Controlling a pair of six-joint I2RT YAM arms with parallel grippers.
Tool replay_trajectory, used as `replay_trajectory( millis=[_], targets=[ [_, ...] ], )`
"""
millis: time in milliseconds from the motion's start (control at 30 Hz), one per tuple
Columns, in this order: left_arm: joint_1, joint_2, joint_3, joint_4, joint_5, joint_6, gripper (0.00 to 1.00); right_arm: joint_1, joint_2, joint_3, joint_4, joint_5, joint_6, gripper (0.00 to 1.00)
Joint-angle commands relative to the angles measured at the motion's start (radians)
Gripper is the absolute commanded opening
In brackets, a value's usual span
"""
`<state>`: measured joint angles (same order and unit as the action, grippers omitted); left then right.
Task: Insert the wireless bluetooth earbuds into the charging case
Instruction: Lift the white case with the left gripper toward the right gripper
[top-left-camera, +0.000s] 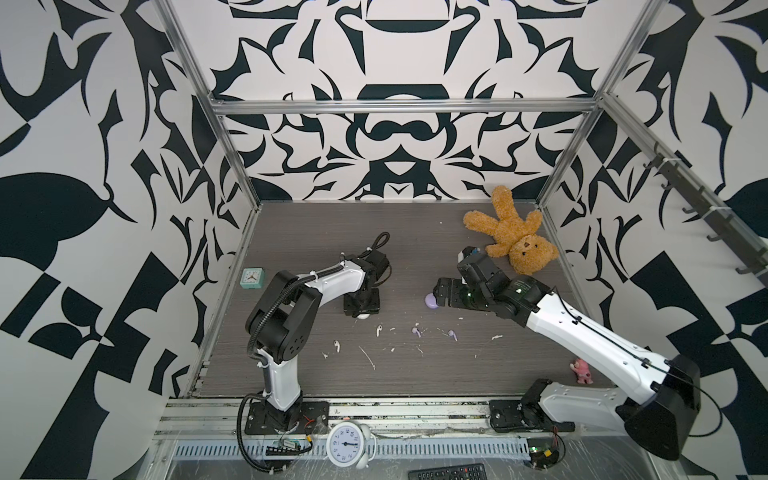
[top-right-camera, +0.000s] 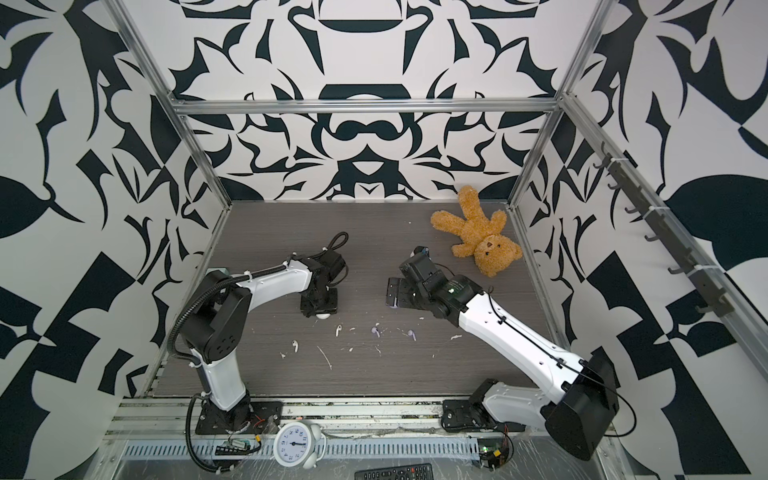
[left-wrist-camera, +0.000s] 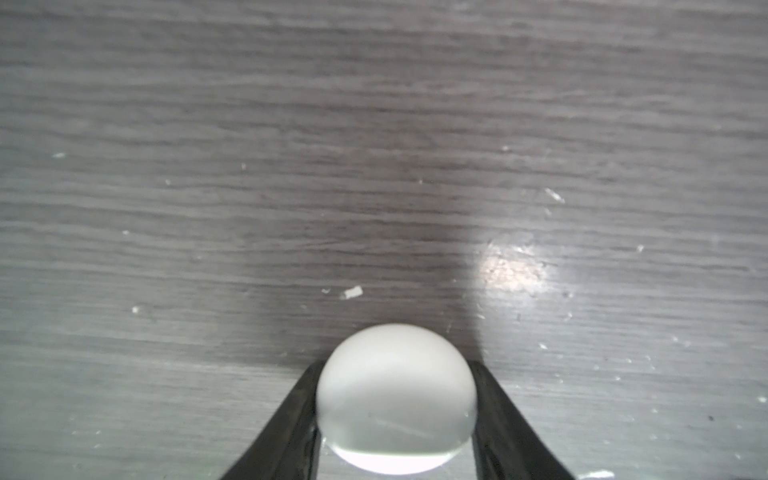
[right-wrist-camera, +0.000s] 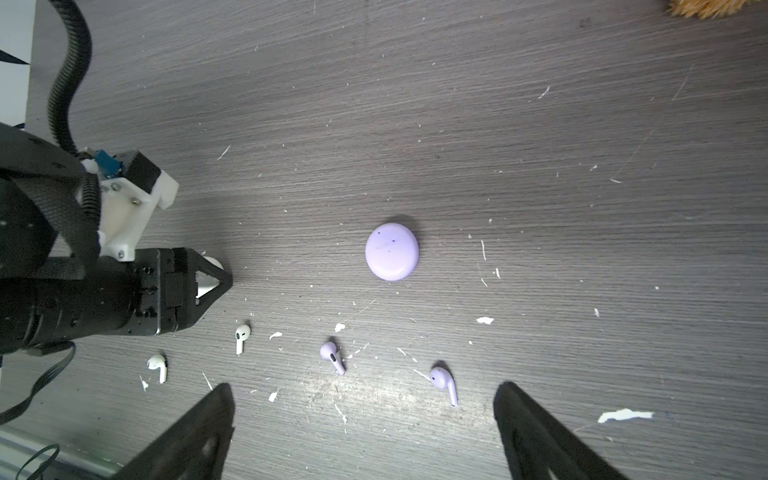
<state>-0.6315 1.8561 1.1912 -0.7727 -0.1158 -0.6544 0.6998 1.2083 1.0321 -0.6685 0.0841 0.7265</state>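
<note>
My left gripper (left-wrist-camera: 395, 365) has its fingers (left-wrist-camera: 286, 419) pressed on both sides of the white case (left-wrist-camera: 395, 395), a real clamp, low over the table (left-wrist-camera: 374, 124). The right gripper (right-wrist-camera: 365, 387) hangs with fingers wide apart and holds nothing; the purple case (right-wrist-camera: 392, 251) lies ahead of it, lid closed.

I judge the task barely begun: no earbud is inside a case. All four lie loose on the table near the cases: a white earbud (right-wrist-camera: 242, 336), another white earbud (right-wrist-camera: 158, 368), a purple earbud (right-wrist-camera: 331, 355), another purple earbud (right-wrist-camera: 442, 380). Cases: two.
</note>
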Motion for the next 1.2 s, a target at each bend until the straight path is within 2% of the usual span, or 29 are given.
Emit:
replay_trajectory(
  millis=[0, 467, 600, 767, 933, 1067, 1167],
  targets=[
    [-0.010, -0.026, -0.023, -0.020, 0.010, 0.004, 0.00, -0.002, 0.015, 0.015, 0.030, -0.043, -0.023, 0.99],
    [-0.043, -0.178, -0.079, 0.038, 0.051, 0.070, 0.00, -0.019, 0.046, 0.041, 0.062, -0.187, -0.122, 0.99],
    [-0.089, -0.240, -0.095, 0.055, 0.030, 0.128, 0.00, -0.047, 0.056, 0.046, 0.072, -0.273, -0.143, 0.99],
    [-0.157, -0.308, -0.132, 0.092, -0.056, 0.173, 0.00, -0.115, 0.069, 0.044, 0.102, -0.409, -0.151, 0.99],
    [-0.211, -0.391, -0.158, 0.113, -0.119, 0.289, 0.00, -0.138, 0.079, 0.062, 0.117, -0.495, -0.174, 0.99],
    [-0.224, -0.463, -0.213, 0.159, -0.092, 0.399, 0.00, -0.139, 0.089, 0.074, 0.135, -0.558, -0.187, 0.99],
    [-0.228, -0.519, -0.252, 0.186, -0.024, 0.493, 0.00, -0.139, 0.094, 0.064, 0.173, -0.621, -0.187, 0.98]
  ],
)
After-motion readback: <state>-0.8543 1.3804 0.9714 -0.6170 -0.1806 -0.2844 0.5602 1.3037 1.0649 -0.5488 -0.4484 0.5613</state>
